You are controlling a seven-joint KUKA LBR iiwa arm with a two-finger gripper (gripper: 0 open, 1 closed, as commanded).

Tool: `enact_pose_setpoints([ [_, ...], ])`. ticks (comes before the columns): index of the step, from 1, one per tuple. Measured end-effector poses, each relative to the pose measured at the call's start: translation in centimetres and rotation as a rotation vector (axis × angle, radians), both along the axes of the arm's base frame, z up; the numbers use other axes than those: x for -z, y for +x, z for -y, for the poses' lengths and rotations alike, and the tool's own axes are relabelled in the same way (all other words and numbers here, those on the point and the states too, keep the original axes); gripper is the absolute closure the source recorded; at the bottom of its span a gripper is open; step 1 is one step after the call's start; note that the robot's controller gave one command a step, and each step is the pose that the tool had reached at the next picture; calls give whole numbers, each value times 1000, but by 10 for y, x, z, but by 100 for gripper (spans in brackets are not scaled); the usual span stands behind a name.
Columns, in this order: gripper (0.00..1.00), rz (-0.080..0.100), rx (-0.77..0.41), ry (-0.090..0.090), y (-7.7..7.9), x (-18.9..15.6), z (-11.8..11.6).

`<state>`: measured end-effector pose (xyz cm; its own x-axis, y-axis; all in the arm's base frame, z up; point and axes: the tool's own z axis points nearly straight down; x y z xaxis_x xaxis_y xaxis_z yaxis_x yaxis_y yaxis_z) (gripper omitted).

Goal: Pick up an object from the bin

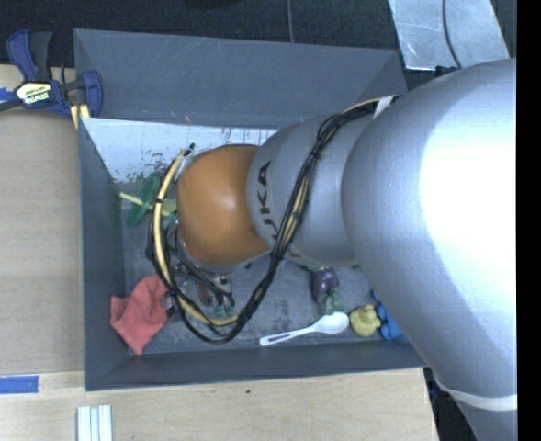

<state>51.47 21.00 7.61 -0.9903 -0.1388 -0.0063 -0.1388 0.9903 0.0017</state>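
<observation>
The arm (435,209) comes in from the right and covers most of the right half of the bin (242,76), its silver body hiding the floor there. The bin is grey metal with sloping walls, and specks of dirt lie on its far wall and floor. At the wrist sits an orange cover (217,205), round and smooth, over the left middle of the bin. Black and yellow cables (169,246) loop round it and hang down to the floor in front.

Under the cover, the dark gripper (204,288) points down into the front-left part of the bin, low above the floor. The cover and cables hide it, so I cannot tell whether it is open or closed, nor whether it has anything.

The nearest thing is a red cloth (140,312), crumpled in the front-left corner just left of the gripper; whether they touch is unclear. A white spoon (309,330) lies on the floor to the right, along the front wall, bowl to the right. A green piece (143,200) lies by the left wall, beside the cover. A purple thing (323,286) stands just behind the spoon, at the arm's edge. A yellow toy (365,321) lies just right of the spoon's bowl, with a blue bit (389,328) next to it, partly under the arm.
</observation>
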Motion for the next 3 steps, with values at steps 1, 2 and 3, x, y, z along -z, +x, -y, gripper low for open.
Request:
enact_pose_setpoints([
  [1, 100, 2, 8, 1, 3, -5, -2],
  [2, 100, 5, 10, 2, 11, -13, -4],
  [3, 100, 4, -7, 2, 15, -10, 1],
])
